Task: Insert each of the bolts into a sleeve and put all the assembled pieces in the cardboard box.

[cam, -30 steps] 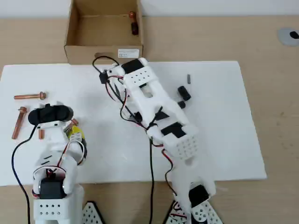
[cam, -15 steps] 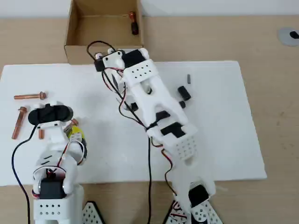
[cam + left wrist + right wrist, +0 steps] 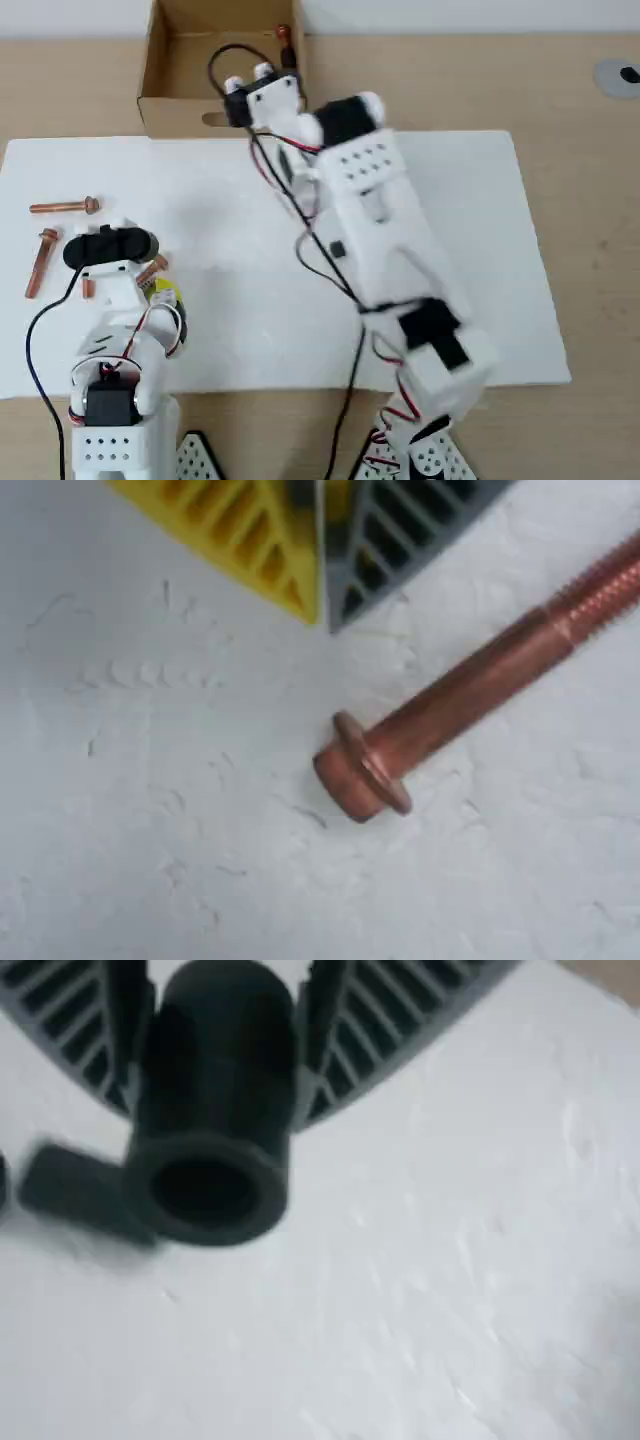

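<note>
Sleeve (image 3: 205,1185): black, smooth and tubular with a flared open mouth, clamped between the ribbed grey fingers of your right gripper (image 3: 218,1070) over the white mat (image 3: 450,1260). A blurred dark piece (image 3: 70,1195) lies just beside it. Your right arm (image 3: 380,200) crosses mid-mat, its wrist at the front wall of the cardboard box (image 3: 180,112), with bare mat on both sides. Your left gripper (image 3: 322,610) is closed on nothing. A copper flanged bolt (image 3: 450,705) lies just beside its tips on the pitted mat.

Five bolts: far bolt (image 3: 65,206), slanted bolt (image 3: 42,262) and part-hidden bolt near the left jaws, near bolt (image 3: 450,705) just beside them, boxed bolt (image 3: 283,38) (dark at one end). One cardboard box (image 3: 175,115). Three sleeves: held sleeve (image 3: 215,1110) between the right jaws, two loose sleeves (image 3: 70,1195) just beside them.
</note>
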